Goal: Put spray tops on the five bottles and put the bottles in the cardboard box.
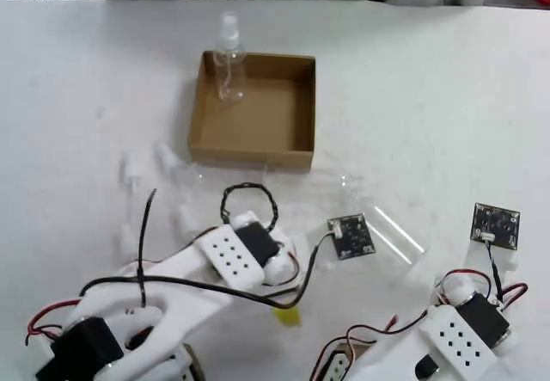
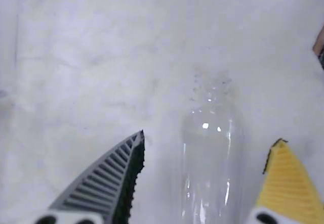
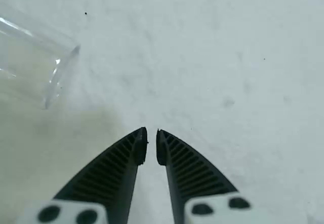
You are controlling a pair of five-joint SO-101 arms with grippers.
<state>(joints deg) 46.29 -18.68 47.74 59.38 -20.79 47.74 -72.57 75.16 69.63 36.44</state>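
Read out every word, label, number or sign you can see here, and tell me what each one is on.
No text here can be read.
Cardboard box: plain walls, no print seen.
Upright bottle and lying bottle: clear, no labels seen.
Circuit board and second circuit board: any markings are too small to read.

No readable text, labels or numbers on anything here
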